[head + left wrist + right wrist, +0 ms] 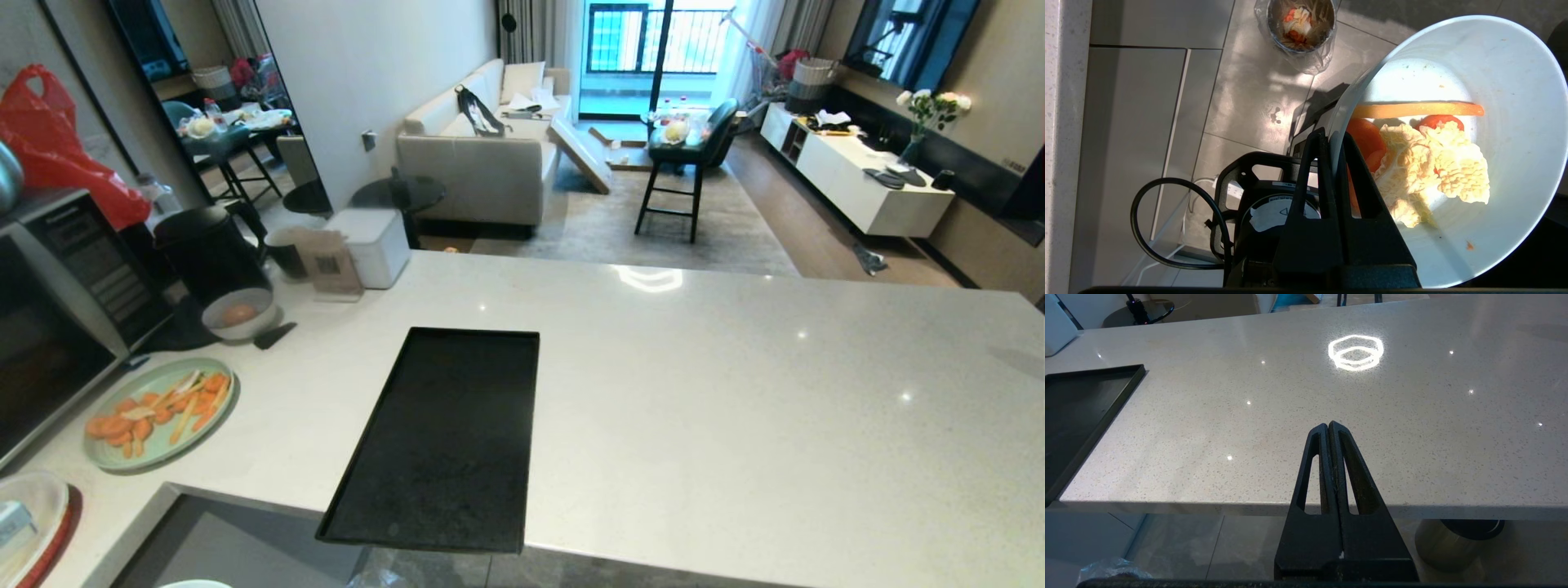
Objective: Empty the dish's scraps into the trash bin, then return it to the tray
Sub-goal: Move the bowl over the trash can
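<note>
Steel bin (1301, 25), bag-lined, stands on the floor tiles at the top centre of the left wrist frame, well apart from the left gripper (1331, 143), which is clenched on the rim of the smooth pale dish (1515, 122). Crinkled yellow and orange scraps (1429, 163) lie inside. Matte black tray (445, 433) waits bare on the speckled counter (735, 392); the right gripper (1329, 430) hangs closed, idle

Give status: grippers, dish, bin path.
Left gripper shut on the dish rim, scraps still inside. Trash bin on the floor beyond, not under the dish. Right gripper shut, empty. Tray bare; nothing in the way.
</note>
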You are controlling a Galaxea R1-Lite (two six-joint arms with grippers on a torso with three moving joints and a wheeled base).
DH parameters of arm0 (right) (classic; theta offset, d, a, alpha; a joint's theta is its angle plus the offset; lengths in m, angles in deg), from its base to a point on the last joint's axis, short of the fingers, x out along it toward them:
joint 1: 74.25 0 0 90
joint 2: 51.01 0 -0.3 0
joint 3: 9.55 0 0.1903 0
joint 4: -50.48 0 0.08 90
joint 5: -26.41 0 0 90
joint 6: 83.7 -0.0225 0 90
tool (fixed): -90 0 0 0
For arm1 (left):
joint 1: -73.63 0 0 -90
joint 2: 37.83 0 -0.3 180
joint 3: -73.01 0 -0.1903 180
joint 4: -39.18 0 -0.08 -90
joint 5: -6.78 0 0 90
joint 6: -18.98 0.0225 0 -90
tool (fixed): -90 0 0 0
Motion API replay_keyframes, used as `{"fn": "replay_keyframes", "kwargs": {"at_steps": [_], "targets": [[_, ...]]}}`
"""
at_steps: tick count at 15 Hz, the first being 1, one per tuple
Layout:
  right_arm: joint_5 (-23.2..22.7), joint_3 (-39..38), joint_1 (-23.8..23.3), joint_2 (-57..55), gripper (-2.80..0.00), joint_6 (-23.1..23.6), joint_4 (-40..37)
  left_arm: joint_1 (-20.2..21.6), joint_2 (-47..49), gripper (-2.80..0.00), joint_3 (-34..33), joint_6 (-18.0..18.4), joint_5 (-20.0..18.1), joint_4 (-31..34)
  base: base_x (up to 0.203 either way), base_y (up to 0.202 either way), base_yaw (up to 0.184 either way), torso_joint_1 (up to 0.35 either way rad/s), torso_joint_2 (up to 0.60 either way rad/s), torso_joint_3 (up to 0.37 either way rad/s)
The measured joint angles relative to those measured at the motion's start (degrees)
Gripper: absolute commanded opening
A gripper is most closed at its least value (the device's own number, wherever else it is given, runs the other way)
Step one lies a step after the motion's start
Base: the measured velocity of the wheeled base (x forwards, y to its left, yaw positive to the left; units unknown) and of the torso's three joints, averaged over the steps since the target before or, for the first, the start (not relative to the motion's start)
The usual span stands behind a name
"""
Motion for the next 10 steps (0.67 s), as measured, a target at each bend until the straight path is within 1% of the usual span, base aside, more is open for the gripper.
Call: {"fn": "replay_keyframes", "kwargs": {"at_steps": [4, 10], "targets": [[-0.02, 0.00, 0.00, 0.00, -2.80, 0.00, 0.00, -0.06, -0.98, -2.80, -0.64, -0.28, 0.05, -0.18, 0.000, 0.000, 0.000, 0.000, 0.00, 0.000], [-0.02, 0.00, 0.00, 0.00, -2.80, -0.01, 0.00, -1.24, -1.08, -2.80, -1.06, -0.50, 0.00, -0.06, 0.000, 0.000, 0.000, 0.000, 0.00, 0.000]]}}
